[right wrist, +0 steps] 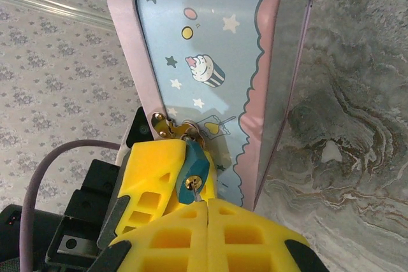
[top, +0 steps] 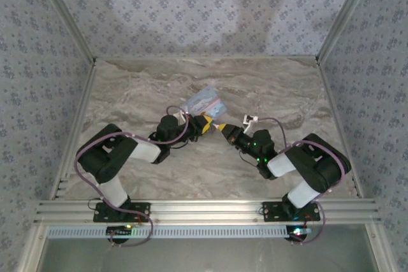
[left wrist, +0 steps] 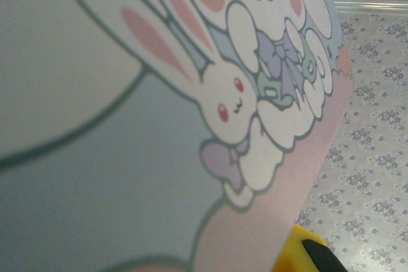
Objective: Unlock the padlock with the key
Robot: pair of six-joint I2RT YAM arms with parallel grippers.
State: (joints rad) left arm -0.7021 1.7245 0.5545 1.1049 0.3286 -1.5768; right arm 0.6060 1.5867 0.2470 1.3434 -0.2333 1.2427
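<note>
Left pincer: clamped on padlock hanging from pouch
Right pincer: closed on key
Done: key tip at keyhole
Remaining: insert fully, turn, open

No letters, brand names or numbers showing clearly enough for reading, in any view. Printed pictures being the sole markings, all sitting on pouch. Right wrist view: pouch face showing scattered stars, cupcake and small drink drawing on blue ground. Left wrist view: pouch showing cartoon rabbit with pink-lined ears beside white figure wearing purple bow. No caption running beside any drawing.
</note>
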